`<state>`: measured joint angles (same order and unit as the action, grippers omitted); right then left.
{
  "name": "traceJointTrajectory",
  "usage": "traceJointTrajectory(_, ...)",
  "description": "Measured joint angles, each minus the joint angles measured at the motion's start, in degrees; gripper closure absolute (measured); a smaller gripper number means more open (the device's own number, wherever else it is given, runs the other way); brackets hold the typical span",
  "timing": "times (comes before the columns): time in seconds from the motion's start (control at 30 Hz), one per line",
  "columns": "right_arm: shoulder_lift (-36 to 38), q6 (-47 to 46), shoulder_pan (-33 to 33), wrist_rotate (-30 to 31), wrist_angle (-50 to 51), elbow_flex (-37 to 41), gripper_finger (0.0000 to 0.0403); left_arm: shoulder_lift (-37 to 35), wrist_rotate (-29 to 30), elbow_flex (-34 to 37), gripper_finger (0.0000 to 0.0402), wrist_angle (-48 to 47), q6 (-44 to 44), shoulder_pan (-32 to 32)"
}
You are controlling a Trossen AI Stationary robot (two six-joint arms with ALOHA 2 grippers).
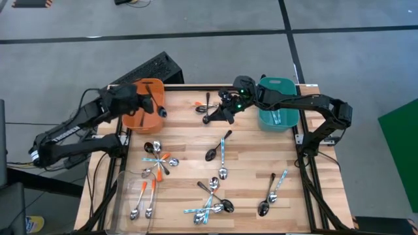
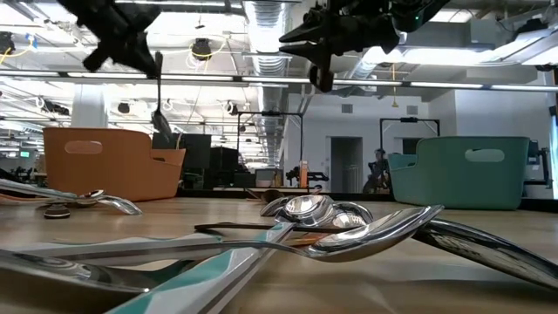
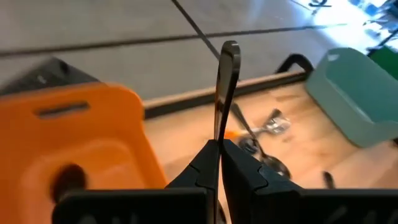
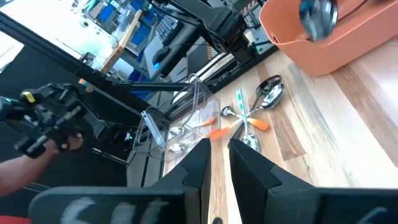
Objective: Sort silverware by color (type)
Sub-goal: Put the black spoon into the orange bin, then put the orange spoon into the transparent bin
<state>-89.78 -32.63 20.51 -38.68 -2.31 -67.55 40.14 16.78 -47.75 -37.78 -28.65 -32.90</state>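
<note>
Two grippers are up: the left gripper [image 3: 219,149] pinches a dark spoon [image 3: 226,87] over the orange bin [image 1: 145,104]; the right gripper's [image 1: 222,112] fingers are part open and empty.

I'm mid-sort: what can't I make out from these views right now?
1. Orange bin contents: in the high view, the left gripper and its dark spoon cover part of the inside. The low view shows only the wall.
2. Spoons by the right gripper: in the high view, the arm overlaps them, so the count is unclear.
3. Nearest spoons, low view: blurred and cut off at the bottom edge.
</note>
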Motion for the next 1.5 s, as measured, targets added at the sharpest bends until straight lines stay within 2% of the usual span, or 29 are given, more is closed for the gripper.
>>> traceJointTrajectory(0.1, 0.0, 0.14, 0.0, 0.0, 0.23, 0.0, 0.0319, 2.95, 0.55, -5.86, 0.0401, -4.43, 4.32, -1.23)
traceJointTrajectory(0.23, 0.0, 0.34, 0.0, 0.65, 0.21, 0.0, 0.0319, 8.82, 0.46, -12.34, 0.0401, -15.81, 8.14, -3.81)
traceJointTrajectory(0.4, 0.0, 1.11, 0.28, 1.58, 0.18, 0.0, 0.0319, 16.86, -2.21, -13.86, 0.0401, -27.27, 8.77, -6.9)
traceJointTrajectory(0.6, 0.0, 0.07, 0.37, 3.01, 0.2, 0.0, 0.0319, 24.5, -4.25, -13.86, 0.0401, -29.56, 8.39, -9.17)
traceJointTrajectory(0.73, 0.0, -1.68, 0.57, 6.08, 2.12, 0.0, 0.0319, 27.57, -4.62, -13.86, 0.0392, -29.59, 6.94, -11.65)
traceJointTrajectory(1.0, 0.0, -0.8, 0.52, 13.43, 11.88, 0.04, 0.0319, 27.61, -5.9, -13.88, 0.03, -29.16, 7.68, -15.27)
traceJointTrajectory(1.17, 0.0, 1.01, 0.72, 14.99, 13.89, 0.04, 0.0319, 23.77, -12.77, -14.56, 0.0252, -23.75, 11.75, -14.39)
traceJointTrajectory(1.33, 0.0, 1.05, 1.88, 15.22, 14.19, 0.04, 0.0319, 18.46, -17.05, -14.58, 0.0244, -7.97, 10.47, -9.42)
traceJointTrajectory(1.5, 0.0, 4.29, 1.78, 23.37, 14.28, 0.04, 0.0319, 17.18, -17.86, -14.62, 0.0243, 4.97, 9.52, -2.71)
